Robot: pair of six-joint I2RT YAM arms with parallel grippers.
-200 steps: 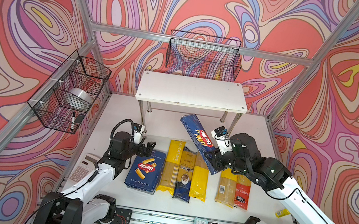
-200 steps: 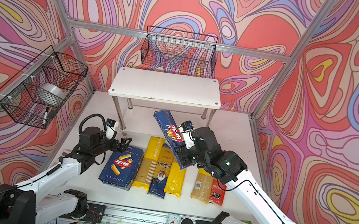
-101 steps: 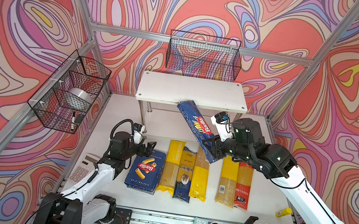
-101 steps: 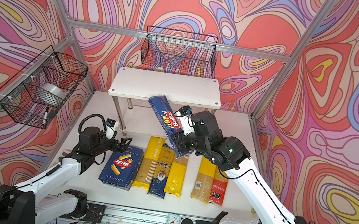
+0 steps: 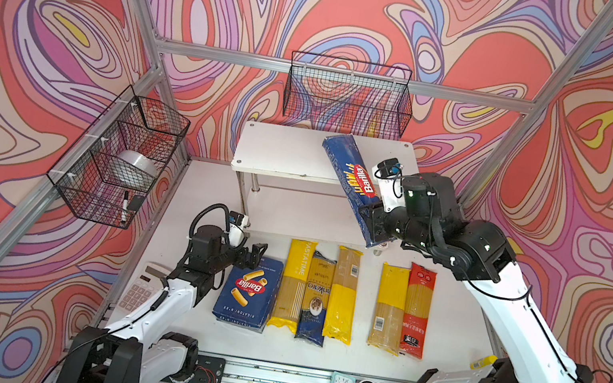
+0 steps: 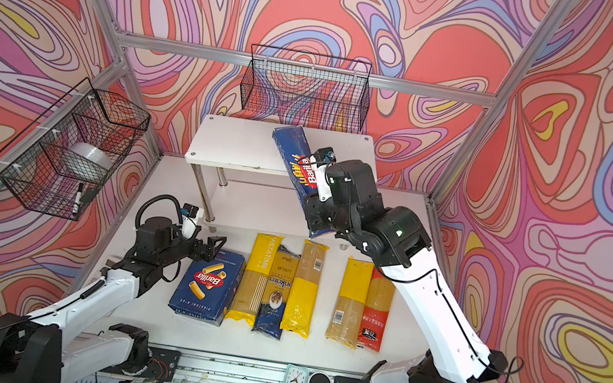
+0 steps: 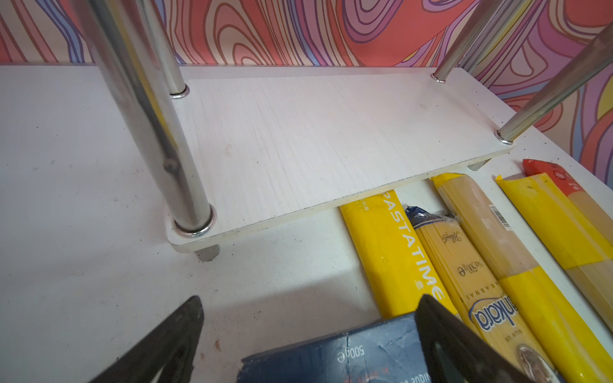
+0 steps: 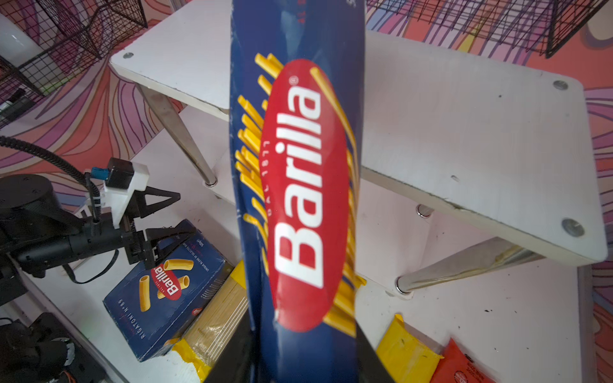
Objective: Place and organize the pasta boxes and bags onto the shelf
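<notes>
1. My right gripper [image 5: 374, 224] is clenched on the near end of the long Barilla box [image 5: 353, 179]. The box shows a red oval logo, white "Barilla" and yellow spaghetti strands.
2. The box is tilted in the air, its far end over the right part of the shelf [image 5: 282, 150] top board.
3. My left gripper [image 5: 252, 254] is released and empty, at the far edge of the rigatoni box [image 5: 247, 296]. That box lies flat on the table [image 5: 448, 342], left side, and reads "Barilla", "RIGATONI N°89", "500g".
4. To its right, 3 bags lie side by side: the PASTATIME bag [image 5: 291, 283], the dk blue bag [image 5: 316, 299] w/ "nkara" legible, and the middle yellow bag [image 5: 343, 291]. After a gap come the right yellow bag [image 5: 389, 303] and the red bag [image 5: 416, 308].
</notes>
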